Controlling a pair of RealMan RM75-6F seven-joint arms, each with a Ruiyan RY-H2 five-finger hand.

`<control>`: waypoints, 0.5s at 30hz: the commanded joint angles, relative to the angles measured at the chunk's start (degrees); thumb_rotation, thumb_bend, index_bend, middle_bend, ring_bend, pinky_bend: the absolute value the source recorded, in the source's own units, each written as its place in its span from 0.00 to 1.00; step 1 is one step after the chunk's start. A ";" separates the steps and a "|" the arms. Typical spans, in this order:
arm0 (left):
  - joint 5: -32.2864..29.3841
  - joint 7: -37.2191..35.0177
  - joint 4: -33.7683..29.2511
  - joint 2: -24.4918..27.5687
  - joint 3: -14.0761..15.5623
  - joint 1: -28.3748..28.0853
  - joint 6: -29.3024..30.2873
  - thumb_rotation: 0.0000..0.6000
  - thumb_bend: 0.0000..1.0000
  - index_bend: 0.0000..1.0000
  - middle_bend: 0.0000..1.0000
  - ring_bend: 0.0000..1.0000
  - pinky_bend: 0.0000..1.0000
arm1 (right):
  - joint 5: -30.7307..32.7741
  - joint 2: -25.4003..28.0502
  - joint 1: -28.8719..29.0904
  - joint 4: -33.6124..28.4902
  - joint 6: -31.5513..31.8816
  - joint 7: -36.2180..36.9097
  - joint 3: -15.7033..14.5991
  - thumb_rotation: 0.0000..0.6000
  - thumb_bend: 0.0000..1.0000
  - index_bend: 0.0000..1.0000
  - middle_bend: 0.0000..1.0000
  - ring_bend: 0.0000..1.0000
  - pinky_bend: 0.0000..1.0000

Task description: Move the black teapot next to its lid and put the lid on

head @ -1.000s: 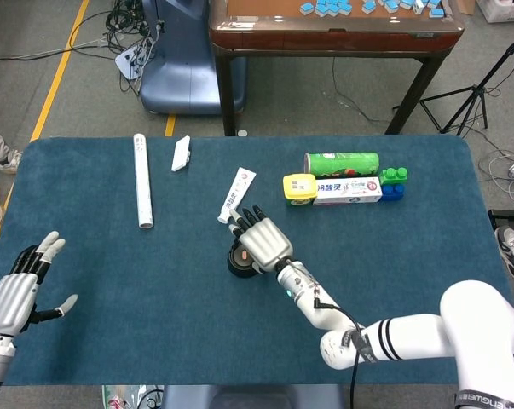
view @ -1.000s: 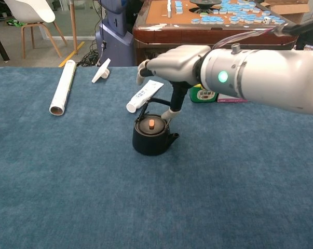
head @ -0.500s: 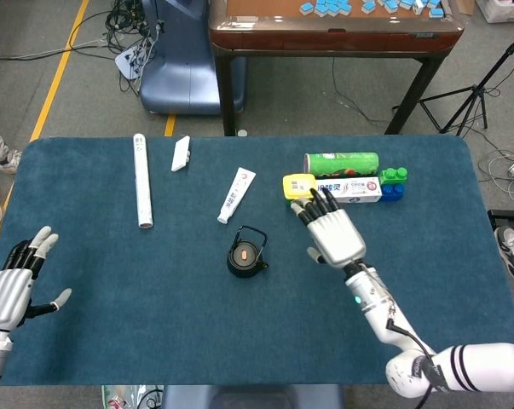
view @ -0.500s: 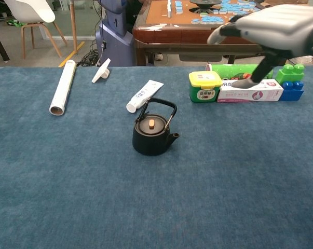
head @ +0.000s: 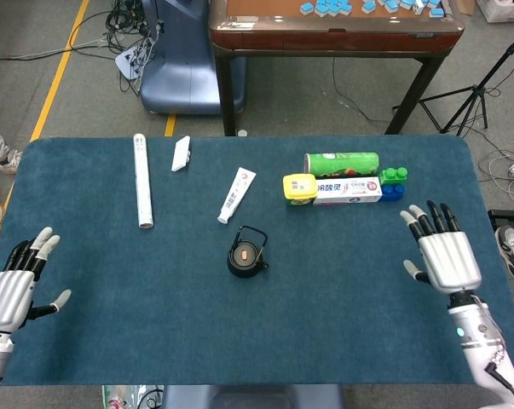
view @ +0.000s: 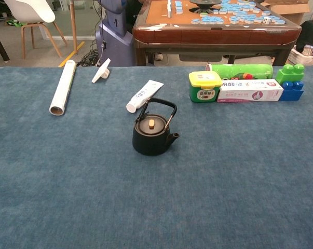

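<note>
- Since the lid (view: 151,124) sits flat in the mouth of the black teapot (view: 152,138), its pale knob up and the wire handle arched over it, the job looks finished, and neither hand needs to be near the pot.
- Well off to the left of the right hand (head: 445,258) and about as far from the robot as it, the teapot stands upright on the blue table (head: 112,281), spout pointing toward that hand's side.
- That right hand is released: palm down, fingers straight and spread, nothing under them, hanging near the table's right edge. I judge it parked there so the arm stays out of the pot's way.
- Mirroring it, the left hand (head: 14,285) rests near the left edge, also slack and empty with fingers fanned apart, and the teapot lies far to its right.
- Neither hand shows in the chest view, which fits both being drawn back toward the robot's sides.
- Beyond the right hand and to its left sit a green can (head: 342,163), a yellow-lidded tub (head: 299,189), a flat toothpaste box (head: 348,192) and blue and green blocks (head: 392,183), bunched together, clear of the pot.
- Just past the teapot lies a white tube (view: 145,95), near but apart from it; a rolled white sheet (view: 62,86) and a small white piece (view: 101,71) lie beyond the left hand, untouched.
</note>
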 commanded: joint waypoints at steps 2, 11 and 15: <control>0.47 0.99 -0.07 -0.62 0.26 0.36 0.72 0.98 0.24 0.00 0.00 0.00 0.01 | -4.17 0.56 -4.68 2.10 2.61 2.22 -1.54 1.00 0.25 0.15 0.16 0.00 0.06; 1.25 2.53 -0.45 -1.32 0.98 1.05 1.53 0.99 0.24 0.00 0.00 0.00 0.01 | -9.55 -2.38 -11.37 6.55 4.54 5.35 -1.55 1.00 0.25 0.15 0.16 0.00 0.06; 1.74 3.10 -0.95 -1.22 1.29 1.18 1.63 0.99 0.24 0.00 0.00 0.00 0.01 | -12.36 -2.86 -13.11 8.00 4.77 6.10 -1.16 1.00 0.25 0.15 0.16 0.00 0.06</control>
